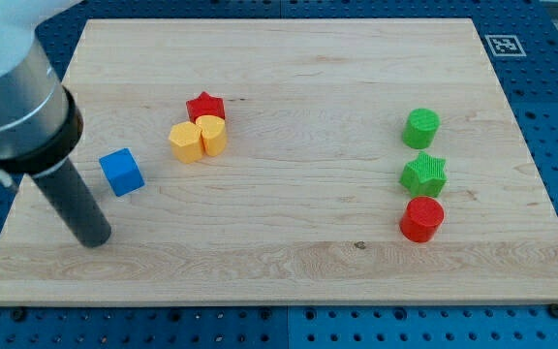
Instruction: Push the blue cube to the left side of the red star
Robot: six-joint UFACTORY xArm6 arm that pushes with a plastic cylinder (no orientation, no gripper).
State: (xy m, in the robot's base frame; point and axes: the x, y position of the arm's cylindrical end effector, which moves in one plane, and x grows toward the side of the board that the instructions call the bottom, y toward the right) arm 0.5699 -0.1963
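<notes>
The blue cube (121, 172) sits on the wooden board at the view's left. The red star (204, 107) lies up and to the right of it, touching two yellow blocks. My tip (96, 238) rests on the board below and slightly left of the blue cube, a short gap away from it. The dark rod rises from the tip toward the view's upper left.
A yellow hexagon (187, 142) and a yellow block (212, 132) sit just below the red star. At the view's right stand a green cylinder (420, 127), a green star (422, 175) and a red cylinder (421, 218). The board's left edge (29, 190) is near the tip.
</notes>
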